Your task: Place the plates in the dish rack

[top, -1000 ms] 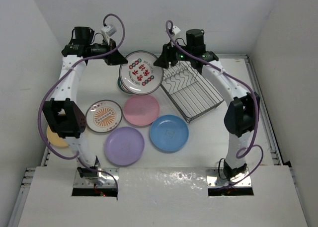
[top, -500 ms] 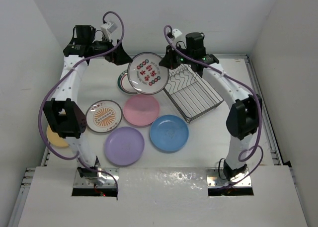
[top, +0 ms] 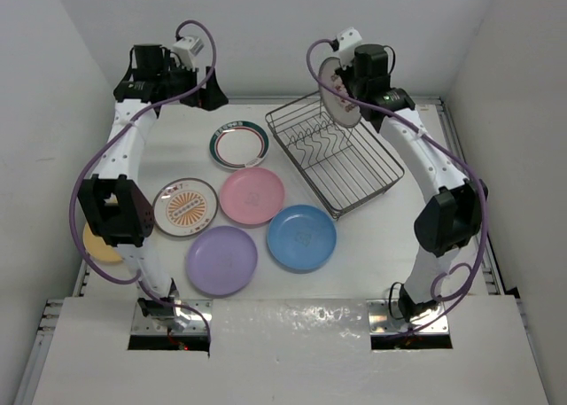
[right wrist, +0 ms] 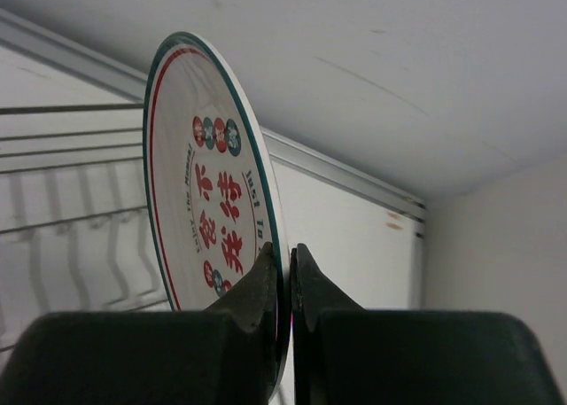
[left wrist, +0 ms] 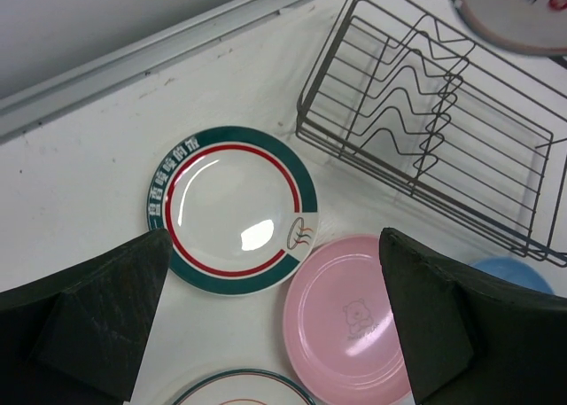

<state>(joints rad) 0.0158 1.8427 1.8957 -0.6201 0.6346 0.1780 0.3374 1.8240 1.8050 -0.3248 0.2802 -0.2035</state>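
Right gripper (right wrist: pixel 285 256) pinches the rim of a white round plate with red and teal dots (right wrist: pixel 208 214); plate held on edge above far end of silver wire dish rack (top: pixel 341 161); left gripper (left wrist: pixel 275 237) fingers spread wide, hovering over green-rimmed white plate (left wrist: pixel 232 210); it lies flat on white table (top: pixel 372 241) near rack; pink plate (top: pixel 252 195), blue plate (top: pixel 301 237), purple plate (top: pixel 221 260), orange sunburst plate (top: pixel 185 206) flat, nearer the bases.

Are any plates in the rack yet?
None yet: the rack is empty. The right pincer holds the red-dotted plate upright above it. Six lie on the table: green-rimmed, sunburst, pink, blue, purple, yellow.
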